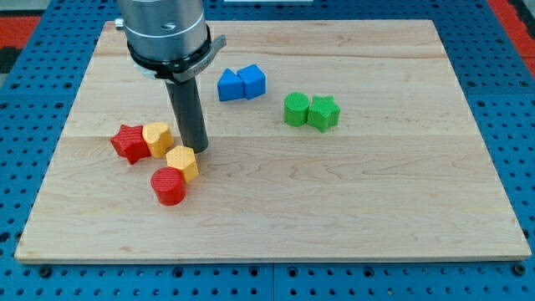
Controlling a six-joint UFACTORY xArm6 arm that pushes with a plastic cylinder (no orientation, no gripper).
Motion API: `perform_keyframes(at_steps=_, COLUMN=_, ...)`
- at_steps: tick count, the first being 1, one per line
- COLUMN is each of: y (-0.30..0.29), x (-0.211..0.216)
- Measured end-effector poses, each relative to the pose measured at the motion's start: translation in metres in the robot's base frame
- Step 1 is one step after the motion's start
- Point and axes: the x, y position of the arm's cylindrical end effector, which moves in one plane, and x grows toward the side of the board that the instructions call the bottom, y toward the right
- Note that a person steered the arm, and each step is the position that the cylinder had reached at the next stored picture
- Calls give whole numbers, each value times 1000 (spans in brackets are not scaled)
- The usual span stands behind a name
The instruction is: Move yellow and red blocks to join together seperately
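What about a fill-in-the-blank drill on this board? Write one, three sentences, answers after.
1. My tip stands just above the yellow hexagon block, at the yellow heart block's ____ side in the view.
2. The red star block touches a block coloured ____.
3. The blue pair lies nearer the view's ____ than the green pair.

Missing: right; yellow; top

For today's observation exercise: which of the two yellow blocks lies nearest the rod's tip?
The lower yellow block, touching the red cylinder; my tip sits just at its upper right.
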Motion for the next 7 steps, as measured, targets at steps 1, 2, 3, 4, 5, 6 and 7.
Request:
perform_keyframes(at_steps=1, y=16, x=6)
perform_keyframes(at_steps=2, y=23, x=25)
perform_keyframes(at_steps=3, y=30, x=58)
perform_keyframes(at_steps=4, y=-9, x=83)
perform_keyframes(at_steps=5, y=-11, x=84)
perform_keyframes(at_steps=6, y=-16, x=62)
perform_keyframes(at_steps=7, y=-18, x=58)
